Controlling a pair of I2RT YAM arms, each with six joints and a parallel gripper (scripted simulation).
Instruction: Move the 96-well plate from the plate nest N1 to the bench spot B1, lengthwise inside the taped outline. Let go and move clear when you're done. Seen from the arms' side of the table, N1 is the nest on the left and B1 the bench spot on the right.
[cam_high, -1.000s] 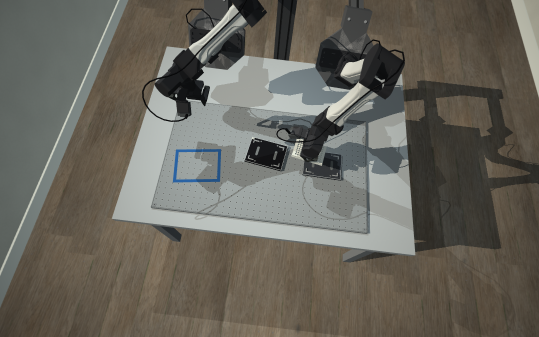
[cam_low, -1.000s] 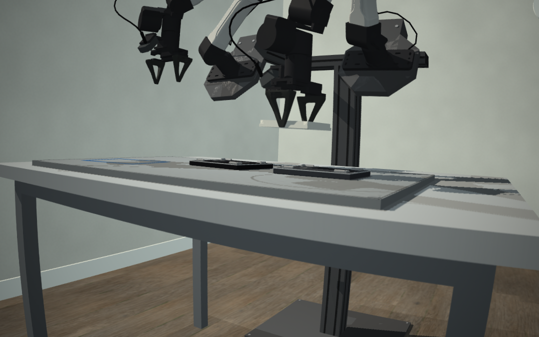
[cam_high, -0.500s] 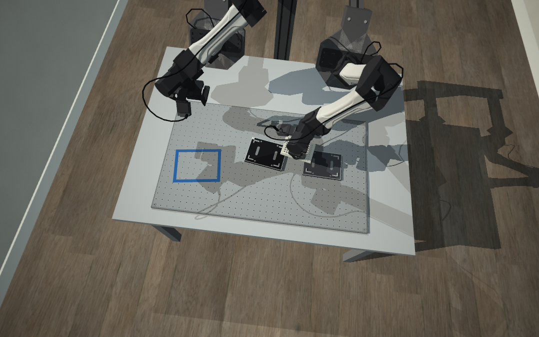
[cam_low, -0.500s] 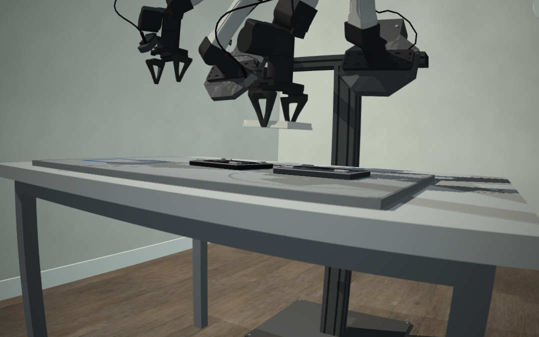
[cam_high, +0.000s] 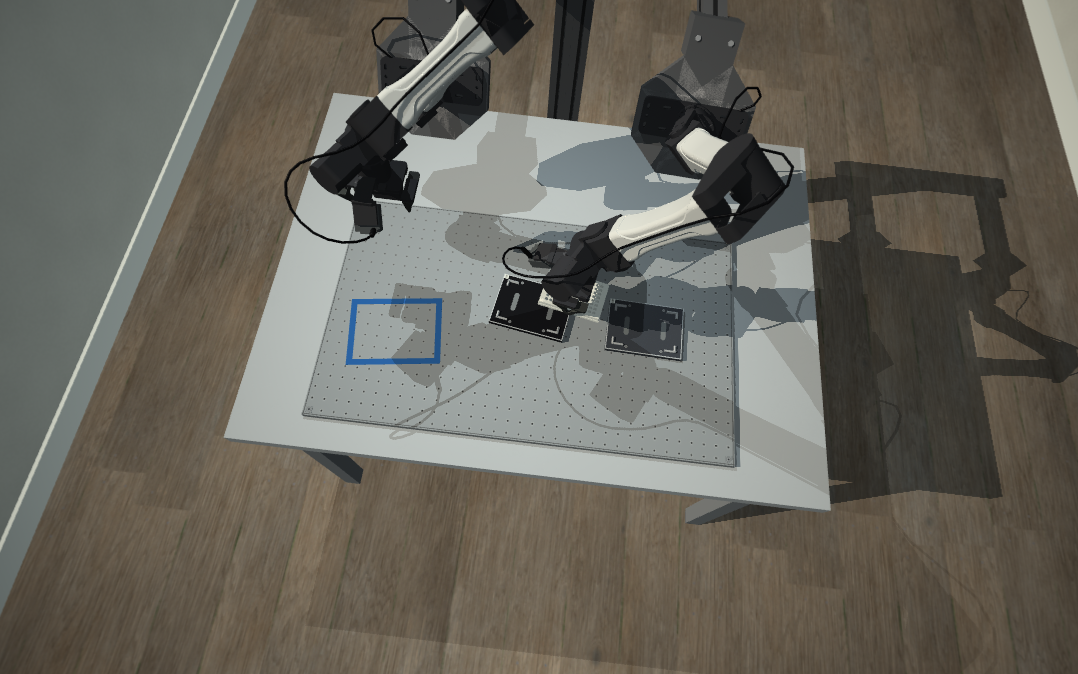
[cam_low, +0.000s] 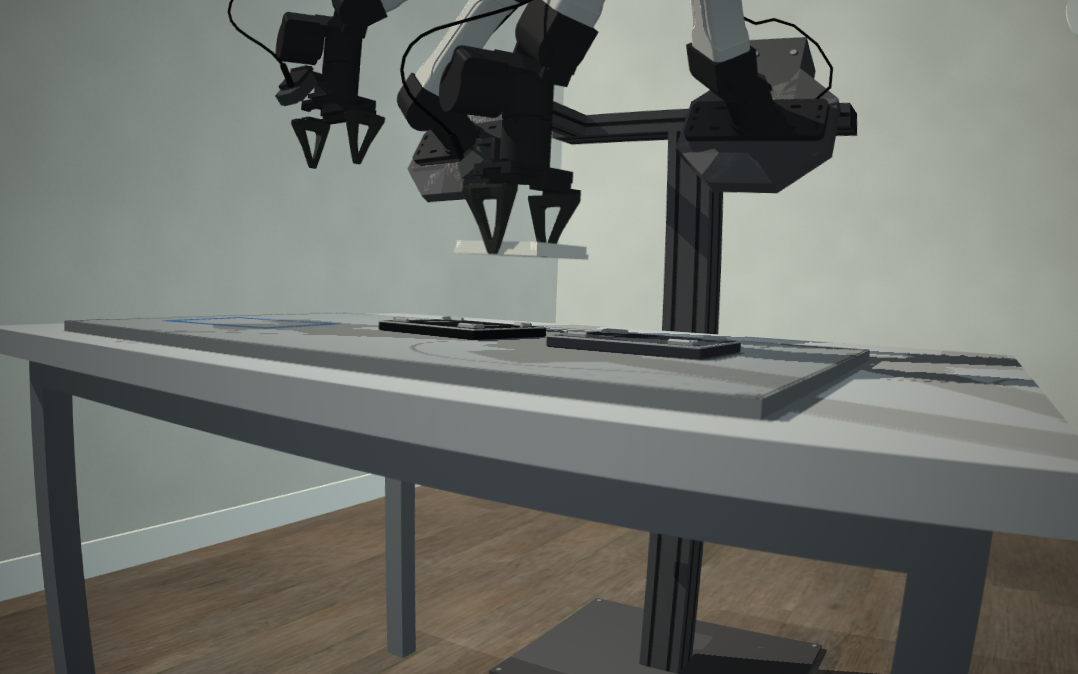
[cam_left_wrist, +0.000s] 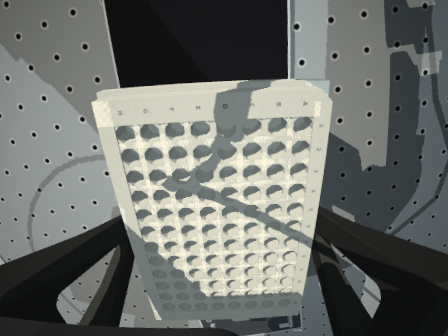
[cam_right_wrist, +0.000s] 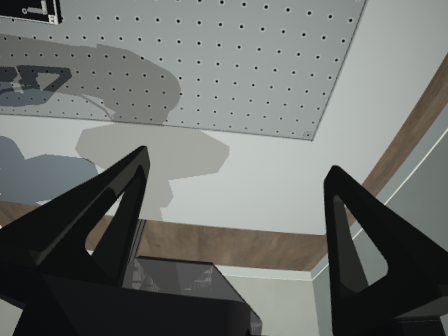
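Observation:
The cream 96-well plate (cam_high: 594, 303) (cam_low: 469, 247) (cam_left_wrist: 235, 165) is level in the air, high above the pegboard and near the middle nest. My left gripper (cam_high: 568, 300) (cam_low: 521, 246) (cam_left_wrist: 220, 219) is shut on the plate's two long sides. Nest N1 (cam_high: 645, 343) (cam_low: 628, 347), dark and without a plate, is at the right in the top view. Bench spot B1's blue taped outline (cam_high: 394, 301) is at the left there, with nothing inside but shadow. My right gripper (cam_high: 389, 209) (cam_low: 335, 163) (cam_right_wrist: 239, 163) is open and empty, raised above the board's arm-side corner on B1's side.
A second black nest (cam_high: 508, 316) (cam_low: 445, 330) (cam_left_wrist: 200, 40) lies between N1 and B1, slightly turned and without a plate. The perforated board (cam_high: 476, 405) (cam_right_wrist: 250, 75) lies on the white table (cam_high: 274, 397). The right arm stands on B1's side, back from the outline.

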